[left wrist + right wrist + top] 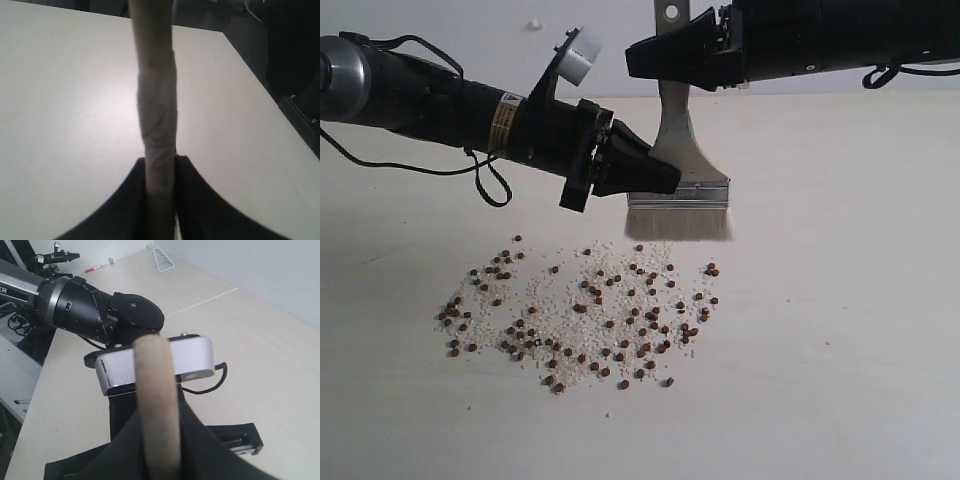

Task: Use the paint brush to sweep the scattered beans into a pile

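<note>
The paint brush (681, 190) hangs upright, its whitish bristles (678, 222) just above the far edge of the beans (590, 312). The beans lie scattered in a wide, loose patch with pale grains among them; no dense pile shows. My left gripper (658, 174) is shut on the brush just above the silver ferrule (692, 192). My right gripper (665, 60) is shut on the wooden handle higher up. In the left wrist view the brush (157, 100) runs edge-on between the closed jaws of the left gripper (160, 175). The right wrist view shows the handle (155, 390), the right gripper and the left arm with its silver camera.
The left arm (85, 310) reaches in from the left to just above the ferrule, with a cable (485, 175) hanging under it. A white mesh object (162, 259) and a red pen (95, 269) lie at the table's far end. The table edge (260, 80) drops to dark floor.
</note>
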Available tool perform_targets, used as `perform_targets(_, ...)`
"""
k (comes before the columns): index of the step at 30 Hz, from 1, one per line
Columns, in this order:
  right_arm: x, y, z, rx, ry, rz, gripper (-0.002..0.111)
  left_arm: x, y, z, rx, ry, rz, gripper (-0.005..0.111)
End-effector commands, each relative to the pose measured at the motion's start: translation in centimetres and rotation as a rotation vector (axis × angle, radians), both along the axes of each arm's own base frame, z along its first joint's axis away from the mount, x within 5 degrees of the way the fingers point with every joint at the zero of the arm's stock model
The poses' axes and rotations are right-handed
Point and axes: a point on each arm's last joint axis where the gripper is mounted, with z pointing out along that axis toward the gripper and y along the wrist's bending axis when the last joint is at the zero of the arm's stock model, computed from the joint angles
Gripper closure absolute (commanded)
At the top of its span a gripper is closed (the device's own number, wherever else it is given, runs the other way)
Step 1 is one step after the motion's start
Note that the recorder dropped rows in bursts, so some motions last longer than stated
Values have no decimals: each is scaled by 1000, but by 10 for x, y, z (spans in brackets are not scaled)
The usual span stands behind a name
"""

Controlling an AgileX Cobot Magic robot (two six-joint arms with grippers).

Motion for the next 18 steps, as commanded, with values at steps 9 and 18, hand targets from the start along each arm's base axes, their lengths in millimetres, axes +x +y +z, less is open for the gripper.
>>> perform_targets(9,29,-31,32,-250,-231,-549,108,22,5,18,-134,62,194,21)
perform_targets(18,24,-49,69,-235,-271,-776,108,63,50,32,-225,213,458,107)
